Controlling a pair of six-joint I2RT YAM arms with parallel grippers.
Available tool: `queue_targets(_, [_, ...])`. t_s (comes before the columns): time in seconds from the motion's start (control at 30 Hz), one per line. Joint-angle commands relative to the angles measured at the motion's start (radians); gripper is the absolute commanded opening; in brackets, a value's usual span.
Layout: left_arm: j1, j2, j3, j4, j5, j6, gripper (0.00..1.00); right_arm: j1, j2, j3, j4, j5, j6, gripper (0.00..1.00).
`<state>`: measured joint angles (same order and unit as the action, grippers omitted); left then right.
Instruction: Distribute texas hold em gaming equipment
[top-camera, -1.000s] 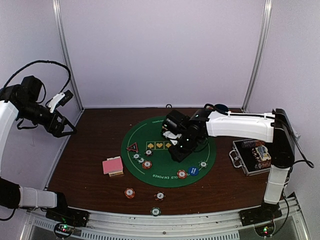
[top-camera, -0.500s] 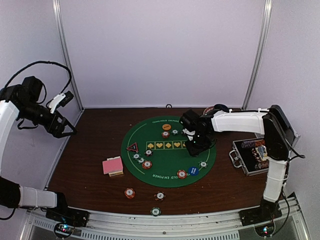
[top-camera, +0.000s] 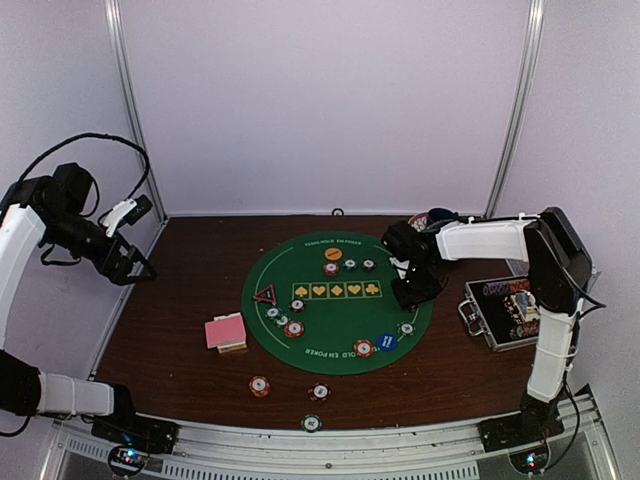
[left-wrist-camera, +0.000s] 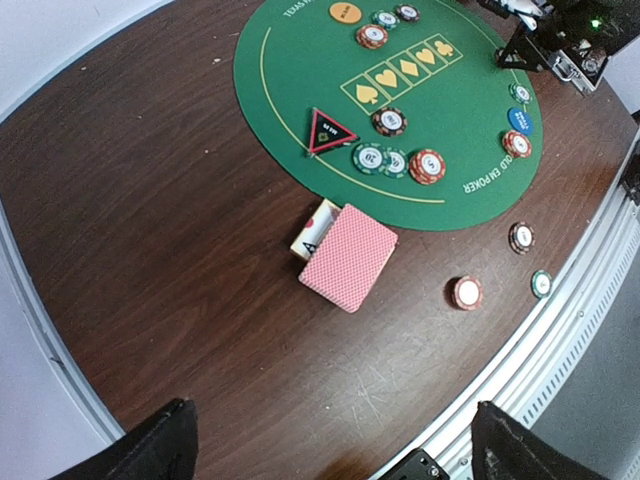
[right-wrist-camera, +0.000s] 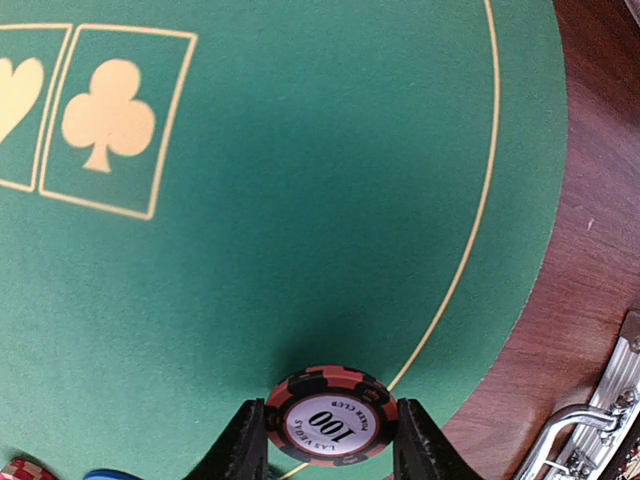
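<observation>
My right gripper (top-camera: 415, 291) is shut on a red-black "100" poker chip (right-wrist-camera: 331, 417), held low over the right edge of the round green mat (right-wrist-camera: 300, 200). My left gripper (top-camera: 133, 264) is open and empty, raised high at the far left; its fingertips (left-wrist-camera: 160, 445) frame the table below. The pink-backed card deck (top-camera: 225, 331) lies left of the mat and also shows in the left wrist view (left-wrist-camera: 349, 257). A red-black triangle marker (top-camera: 265, 295), an orange disc (top-camera: 333, 254), a blue disc (top-camera: 388, 342) and several chips (top-camera: 293, 328) lie on the mat.
Three loose chips (top-camera: 259, 385) lie on the brown table near the front edge. A metal-edged black case (top-camera: 505, 312) lies closed at the right, close to my right gripper. A dark blue cup (top-camera: 440, 216) sits behind the right arm. Metal posts stand at both back corners.
My right arm has swung from the mat's middle to its right edge. Three chips and the orange disc at the mat's far side are now uncovered. The left arm shifted slightly.
</observation>
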<state>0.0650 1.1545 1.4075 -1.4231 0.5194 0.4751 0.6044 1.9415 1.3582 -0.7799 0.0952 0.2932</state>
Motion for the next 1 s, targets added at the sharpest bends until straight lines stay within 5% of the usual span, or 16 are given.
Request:
queue_targets(0.0, [-0.019, 0.018, -0.039, 0.030, -0.005, 0.019, 0.98, -0.015, 0.018, -0.008, 0.029, 0.027, 0.013, 0.06])
queue_targets(0.23, [-0.128, 0.019, -0.148, 0.145, -0.103, -0.003, 0.98, -0.022, 0.047, -0.018, 0.033, 0.024, 0.020, 0.17])
queue_targets(0.63, [-0.352, 0.186, -0.240, 0.257, -0.298, 0.013, 0.98, -0.021, -0.092, -0.007, -0.007, 0.004, 0.061, 0.88])
queue_targets(0.97, [-0.466, 0.320, -0.273, 0.396, -0.390, 0.074, 0.98, 0.035, -0.234, 0.062, -0.050, -0.071, 0.118, 0.99])
